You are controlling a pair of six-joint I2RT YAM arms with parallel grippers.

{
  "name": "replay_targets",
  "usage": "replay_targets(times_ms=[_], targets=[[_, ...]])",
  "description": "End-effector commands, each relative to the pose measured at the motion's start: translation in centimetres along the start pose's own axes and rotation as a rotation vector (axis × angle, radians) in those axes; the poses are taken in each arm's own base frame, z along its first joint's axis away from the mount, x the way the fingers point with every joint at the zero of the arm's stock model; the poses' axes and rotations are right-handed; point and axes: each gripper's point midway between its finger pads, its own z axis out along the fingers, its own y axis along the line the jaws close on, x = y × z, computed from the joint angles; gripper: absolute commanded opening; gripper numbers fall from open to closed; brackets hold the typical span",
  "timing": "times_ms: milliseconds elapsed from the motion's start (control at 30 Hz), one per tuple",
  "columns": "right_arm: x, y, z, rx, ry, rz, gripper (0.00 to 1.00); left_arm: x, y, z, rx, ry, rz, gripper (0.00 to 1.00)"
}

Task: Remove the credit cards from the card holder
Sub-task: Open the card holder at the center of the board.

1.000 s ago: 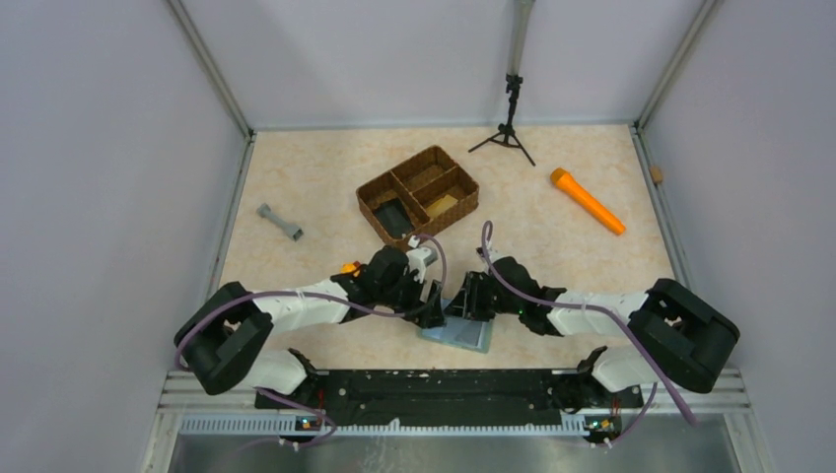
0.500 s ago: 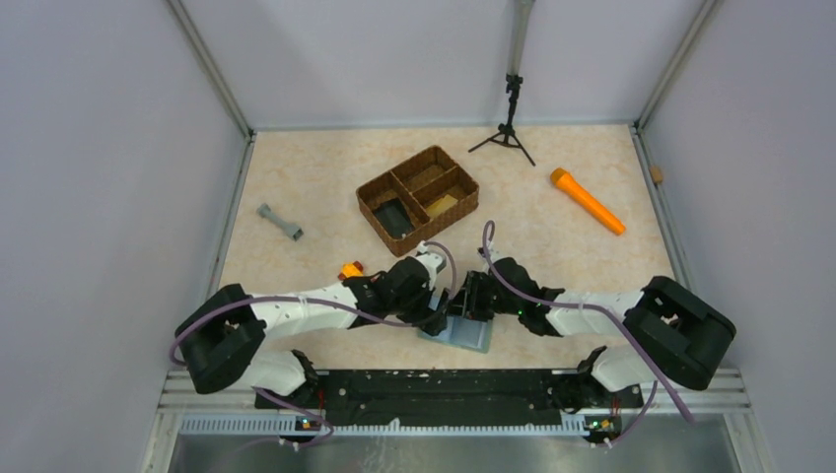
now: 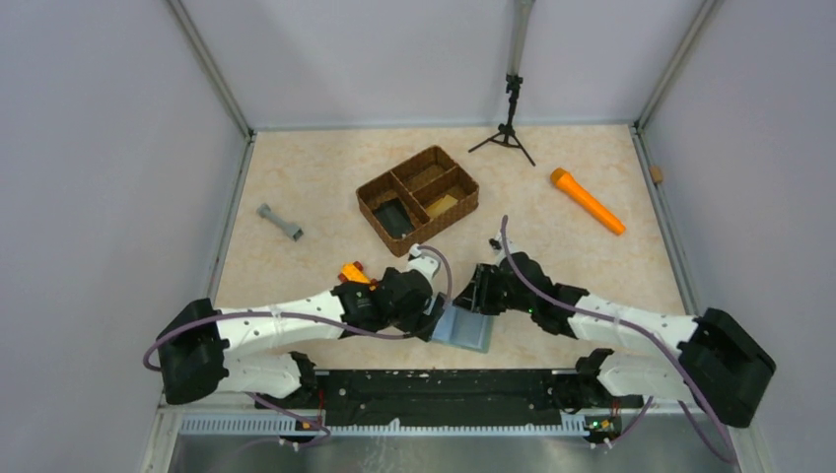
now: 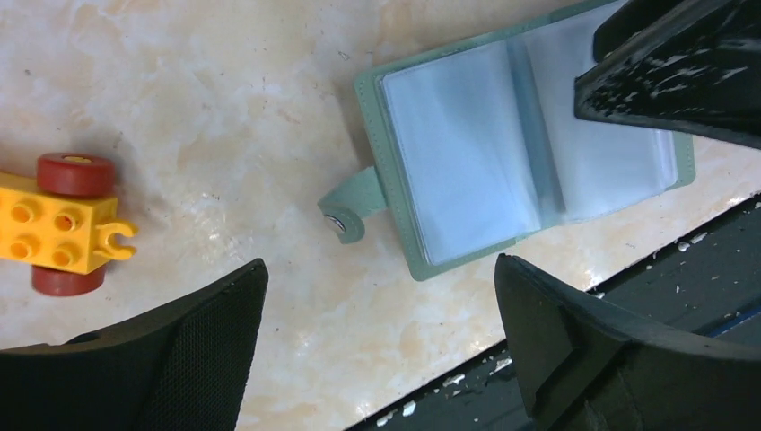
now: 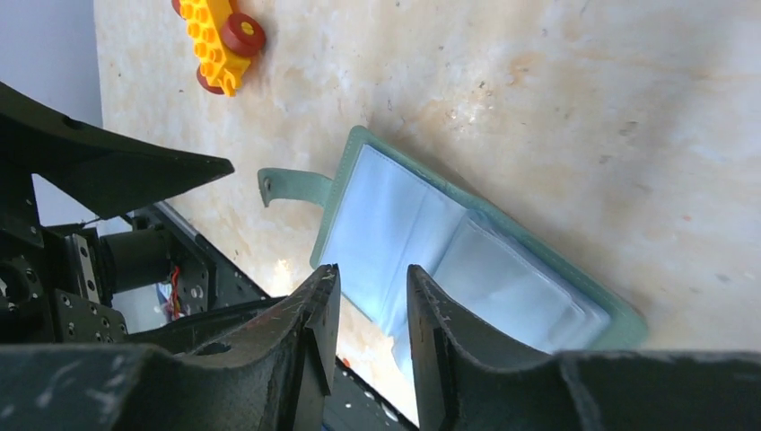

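A flat grey-green folding card holder point(image 4: 467, 162) lies open on the pale stone-look desk point(image 3: 315, 187), close to the near edge. Its clear blue inner pockets face up. Its small tab with a round snap sticks out to the side. I cannot tell if any credit cards are in the pockets.

The left end effector point(image 4: 379, 269) hangs over the tab side of the holder. Its two black fingers are spread wide, with nothing in them. The right end effector point(image 5: 373, 274) is over the other page. Its fingers are close together with a small gap, and nothing shows between them.

A yellow toy block with red wheels point(image 4: 65, 224) sits on the desk just beside the holder. A brown woven basket with three parts point(image 3: 449, 221) stands farther back.
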Motion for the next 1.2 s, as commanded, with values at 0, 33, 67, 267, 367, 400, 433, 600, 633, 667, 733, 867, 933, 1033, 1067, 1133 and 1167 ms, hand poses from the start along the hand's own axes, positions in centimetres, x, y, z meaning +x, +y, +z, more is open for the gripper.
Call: replay_targets(times_ms=[0,33,67,267,367,400,433,600,633,667,733,867,933,1033,1067,1133,1167], targets=[[-1.1,-1.1,-2.9,0.086,-0.063,-0.075,0.37,-2.0,0.2,-2.1,-0.146,-0.047,0.038,0.99],[-1.3,-1.5,-3.5,0.105,-0.080,-0.083,0.39,-2.3,-0.2,-2.5,-0.155,-0.053,0.055,0.98],[-1.2,-2.2,-4.1,0.133,-0.085,-0.088,0.43,-2.5,-0.7,-2.7,-0.159,-0.054,0.072,0.98],[0.7,-4.8,-6.2,0.181,-0.069,-0.075,0.55,-3.9,-6.9,-2.4,-0.053,-0.025,0.115,0.99],[1.5,-5.8,-6.6,0.179,-0.074,-0.049,0.55,-3.6,-9.5,-0.6,0.012,0.019,0.115,0.99],[1.7,-6.0,-6.6,0.177,-0.072,-0.040,0.55,-3.5,-10.1,0.1,0.021,0.027,0.119,0.99],[1.9,-6.1,-6.7,0.170,-0.071,-0.030,0.54,-3.4,-10.6,0.7,0.036,0.042,0.122,0.99],[3.9,-7.0,-6.1,0.160,-0.008,0.017,0.50,-2.6,-10.8,3.7,0.078,0.107,0.114,0.98],[4.5,-7.3,-5.8,0.158,0.008,0.029,0.47,-2.5,-10.7,4.1,0.096,0.118,0.101,0.98],[4.9,-7.3,-5.6,0.145,0.016,0.039,0.45,-2.5,-10.5,4.4,0.116,0.124,0.087,0.97],[5.5,-7.2,-5.2,0.114,0.027,0.062,0.43,-2.3,-10.2,4.8,0.153,0.138,0.060,0.96],[5.7,-7.2,-4.9,0.090,0.019,0.097,0.38,-1.6,-9.4,5.4,0.179,0.171,0.026,0.94],[5.8,-7.2,-4.6,0.080,0.015,0.116,0.35,-1.0,-9.1,5.9,0.178,0.199,0.021,0.94],[6.2,-7.3,-4.3,0.067,0.019,0.145,0.33,0.1,-8.7,6.5,0.156,0.247,0.031,0.94],[6.2,-7.3,-4.2,0.061,0.019,0.150,0.31,0.4,-8.4,6.7,0.141,0.257,0.033,0.93],[6.1,-7.0,-4.0,0.045,0.012,0.161,0.30,0.9,-8.1,7.1,0.132,0.280,0.030,0.87],[6.1,-7.0,-4.0,0.040,0.010,0.167,0.30,1.2,-8.0,7.2,0.134,0.293,0.026,0.81]])
